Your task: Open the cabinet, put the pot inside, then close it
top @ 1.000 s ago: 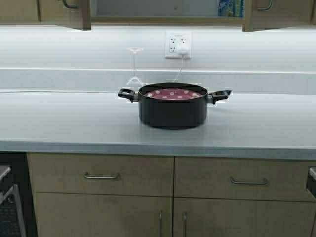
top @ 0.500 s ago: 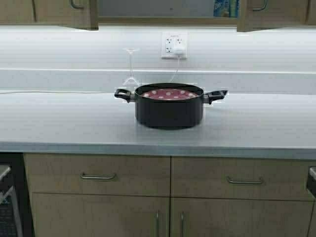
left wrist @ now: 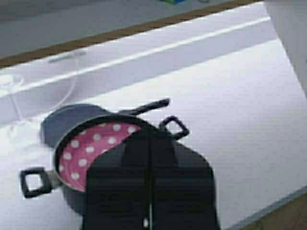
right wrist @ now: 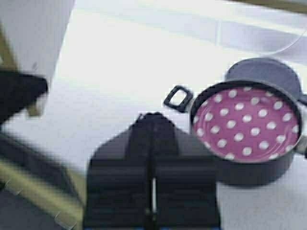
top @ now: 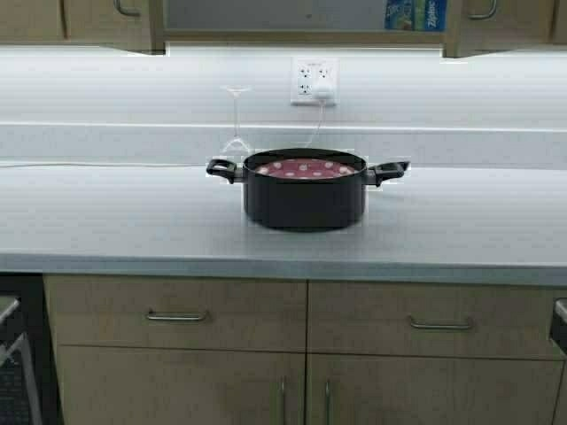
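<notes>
- Both grippers come first: the left gripper (left wrist: 148, 143) and the right gripper (right wrist: 152, 120) each show in their own wrist view with fingers pressed together, holding nothing, raised above the table and looking down on the pot. Neither appears in the high view.
- Across the top edge of the high view runs the cabinet (top: 106, 22), its two tan doors swung apart, so the middle section with the wooden shelf and a blue box (top: 415, 13) in the upper right stands exposed.
- Filling the middle band of that frame is the table (top: 106, 221), pale and broad, with base cupboards below it.
- At the frame's centre sits the pot (top: 306, 188), upright on the table, its pink dotted inside showing.
- Behind the pot, slightly left, stands a wine glass (top: 236, 119); a wall outlet (top: 314, 81) sits above.
- Compared with half a second ago, the cabinet doors appear spread a little wider while the pot holds its place; judging by this, opening is still going on and grasping the pot's handles comes next.
</notes>
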`<state>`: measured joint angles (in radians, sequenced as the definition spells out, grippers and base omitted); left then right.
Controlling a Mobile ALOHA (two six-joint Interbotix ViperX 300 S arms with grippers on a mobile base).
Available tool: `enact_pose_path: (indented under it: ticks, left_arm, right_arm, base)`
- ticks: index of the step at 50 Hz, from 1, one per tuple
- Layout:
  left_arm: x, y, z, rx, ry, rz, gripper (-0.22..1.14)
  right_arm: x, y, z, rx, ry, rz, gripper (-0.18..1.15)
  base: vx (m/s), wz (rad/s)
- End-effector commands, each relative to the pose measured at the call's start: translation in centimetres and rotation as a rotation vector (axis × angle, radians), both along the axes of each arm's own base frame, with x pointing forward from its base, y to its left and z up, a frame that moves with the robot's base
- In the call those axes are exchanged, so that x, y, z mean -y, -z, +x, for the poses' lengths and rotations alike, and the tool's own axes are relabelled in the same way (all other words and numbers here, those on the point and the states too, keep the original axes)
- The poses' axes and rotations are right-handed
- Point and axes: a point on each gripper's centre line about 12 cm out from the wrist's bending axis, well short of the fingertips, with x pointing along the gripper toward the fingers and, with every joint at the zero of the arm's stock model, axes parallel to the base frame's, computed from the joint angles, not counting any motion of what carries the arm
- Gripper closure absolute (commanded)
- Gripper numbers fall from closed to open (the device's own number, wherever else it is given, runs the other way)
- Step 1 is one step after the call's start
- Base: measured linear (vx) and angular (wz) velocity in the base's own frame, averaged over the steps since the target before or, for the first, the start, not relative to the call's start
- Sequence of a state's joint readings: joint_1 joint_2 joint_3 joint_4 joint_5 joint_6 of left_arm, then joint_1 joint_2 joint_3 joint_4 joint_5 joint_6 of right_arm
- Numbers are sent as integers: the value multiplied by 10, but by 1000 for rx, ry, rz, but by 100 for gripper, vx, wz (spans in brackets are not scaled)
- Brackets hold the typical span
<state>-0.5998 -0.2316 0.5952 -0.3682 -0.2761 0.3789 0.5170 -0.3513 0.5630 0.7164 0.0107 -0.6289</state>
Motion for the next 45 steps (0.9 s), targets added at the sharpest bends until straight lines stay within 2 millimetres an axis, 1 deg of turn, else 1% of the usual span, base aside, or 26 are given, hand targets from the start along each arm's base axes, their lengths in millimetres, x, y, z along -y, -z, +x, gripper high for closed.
enact_pose_path:
  ticks: [1,7,12,16,21,25,26,29,36,40,45]
  left_arm:
    - [20,-2,33,13,-21,-51,89]
    - [37,17,64,-3,-39,-60,89]
    - [36,31,93,-2,-92,-76,89]
    - [25,44,115,-22,-144,-84,89]
    - [3,51,131,-33,-200,-84,89]
    - [-16,54,134,-40,-238,-76,89]
    - [-24,52,135,-38,-253,-77,89]
    - [-37,52,135,-38,-277,-74,89]
    - [-68,48,126,-42,-329,-67,89]
    - [-81,46,118,-42,-350,-67,89]
    - [-88,40,106,-29,-357,-68,89]
  right_arm:
    - [-12,-20,29,64,37,33,89]
    - [-23,-29,51,87,43,44,89]
    - [-19,-29,75,91,79,43,89]
    - [-8,-27,87,83,112,40,89]
    - [12,-18,96,60,156,27,89]
    - [31,-10,99,32,187,14,89]
    - [35,-9,99,26,194,12,89]
    - [47,-5,99,9,212,-2,89]
    - [77,9,92,-9,262,-54,89]
    - [93,10,87,-7,294,-66,89]
    - [109,7,76,-1,327,-66,89]
  base:
    - [0,0]
    - [0,0]
    - [0,0]
    - [0,0]
    - [0,0]
    - [0,0]
    - [1,-1]
    - [1,0]
    - [0,0]
    - [0,0]
    - [0,0]
